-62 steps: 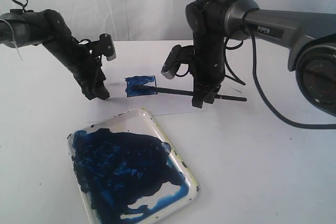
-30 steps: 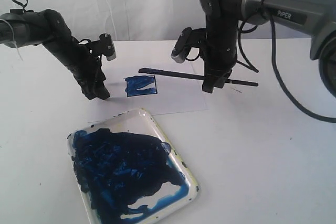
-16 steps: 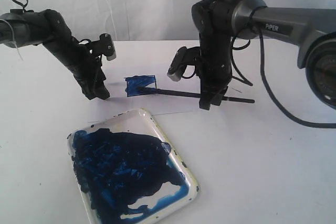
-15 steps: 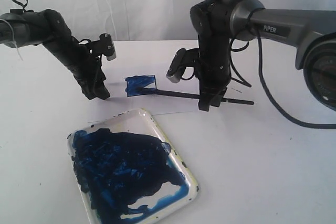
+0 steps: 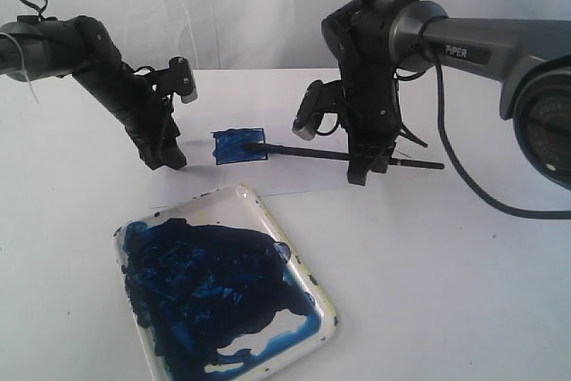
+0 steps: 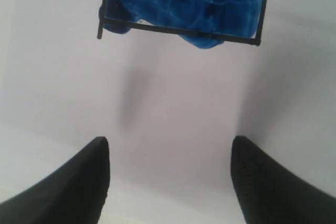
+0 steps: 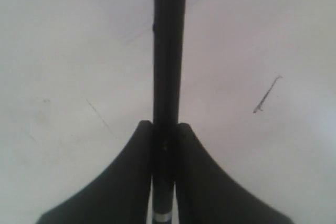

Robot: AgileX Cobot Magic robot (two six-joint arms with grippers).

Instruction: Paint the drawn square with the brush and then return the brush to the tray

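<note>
The drawn square [image 5: 239,146] on the white sheet [image 5: 294,176] is smeared all over with dark blue paint; the left wrist view shows it [image 6: 189,3] beyond the fingers. My right gripper [image 5: 359,173] is shut on the brush [image 5: 308,152], a long thin black stick lying nearly level, its tip resting at the square's right edge. In the right wrist view the brush [image 7: 168,51] runs straight out between the closed fingers [image 7: 131,177]. My left gripper [image 5: 168,160] stands open on the sheet just left of the square, holding nothing. The tray [image 5: 317,287] lies in front, coated in blue paint.
The white table [image 5: 464,274] stretches to the right of the tray. A small camera block [image 5: 310,111] juts from the right arm above the brush. A faint pencil-like mark [image 7: 266,95] shows on the surface near the right gripper.
My right gripper came down from a raised position with the brush, set the tip on the square, then slid slightly right; blue now fills more of the square. The left arm stayed put.
</note>
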